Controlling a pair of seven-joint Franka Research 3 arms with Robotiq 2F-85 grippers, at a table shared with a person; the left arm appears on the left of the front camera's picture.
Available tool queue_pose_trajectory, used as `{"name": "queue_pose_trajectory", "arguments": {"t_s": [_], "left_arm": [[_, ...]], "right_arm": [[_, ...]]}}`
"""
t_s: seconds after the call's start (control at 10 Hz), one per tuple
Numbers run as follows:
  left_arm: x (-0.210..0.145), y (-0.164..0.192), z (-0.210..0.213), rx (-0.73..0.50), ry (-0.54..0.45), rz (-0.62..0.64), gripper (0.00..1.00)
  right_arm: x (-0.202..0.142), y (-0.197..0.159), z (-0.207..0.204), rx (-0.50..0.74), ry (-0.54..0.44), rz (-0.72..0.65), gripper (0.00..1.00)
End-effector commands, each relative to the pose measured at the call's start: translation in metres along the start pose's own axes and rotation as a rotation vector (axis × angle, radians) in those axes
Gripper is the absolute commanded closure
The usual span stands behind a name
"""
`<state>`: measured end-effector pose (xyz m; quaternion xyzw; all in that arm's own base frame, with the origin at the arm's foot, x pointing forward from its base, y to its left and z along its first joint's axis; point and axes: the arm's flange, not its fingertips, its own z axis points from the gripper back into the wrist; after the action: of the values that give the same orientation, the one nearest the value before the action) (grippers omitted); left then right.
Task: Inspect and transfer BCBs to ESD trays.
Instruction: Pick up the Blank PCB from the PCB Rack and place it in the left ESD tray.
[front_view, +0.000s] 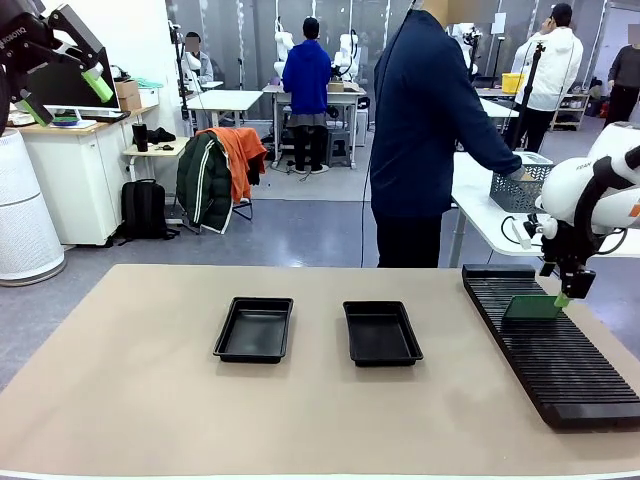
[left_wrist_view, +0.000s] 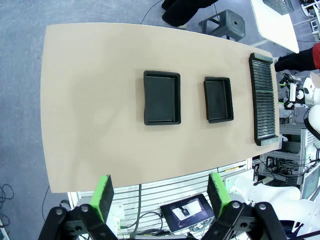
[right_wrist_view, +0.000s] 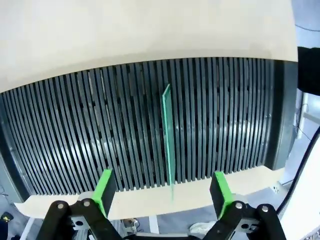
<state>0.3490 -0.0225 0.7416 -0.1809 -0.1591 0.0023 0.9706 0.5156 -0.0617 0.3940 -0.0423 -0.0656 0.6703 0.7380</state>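
Standing on edge in a far slot of the black slotted rack (front_view: 560, 370) at the table's (front_view: 150, 400) right, a pale green BCB (front_view: 530, 307) sits between the right gripper's (front_view: 563, 298) spread fingers, neither pad touching it. The left ESD tray (front_view: 254, 328) and the right ESD tray (front_view: 381, 332) lie apart mid-table. The left gripper (front_view: 62, 97), jaws wide, hangs high at far left.

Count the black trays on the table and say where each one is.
2. The left tray sits left of centre. The right tray sits near centre, apart from it, with the rack further right. Both are empty. None seems hidden.
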Motion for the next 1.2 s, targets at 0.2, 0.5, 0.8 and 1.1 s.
{"name": "queue_pose_trajectory", "arguments": {"t_s": [0.2,0.5,0.8,1.1], "left_arm": [[-0.001,0.001,0.0,0.012,0.001,-0.004,0.0],[-0.001,0.001,0.0,0.012,0.001,-0.004,0.0],[-0.001,0.001,0.0,0.012,0.001,-0.004,0.0],[-0.001,0.001,0.0,0.012,0.001,-0.004,0.0]], "right_arm": [[-0.007,0.001,-0.018,-0.008,-0.087,0.035,0.0],[-0.006,-0.001,-0.033,-0.01,-0.087,0.03,0.0],[-0.005,-0.003,-0.042,-0.019,-0.092,0.018,0.0],[-0.003,-0.002,-0.031,0.015,-0.058,0.016,0.0]]}}
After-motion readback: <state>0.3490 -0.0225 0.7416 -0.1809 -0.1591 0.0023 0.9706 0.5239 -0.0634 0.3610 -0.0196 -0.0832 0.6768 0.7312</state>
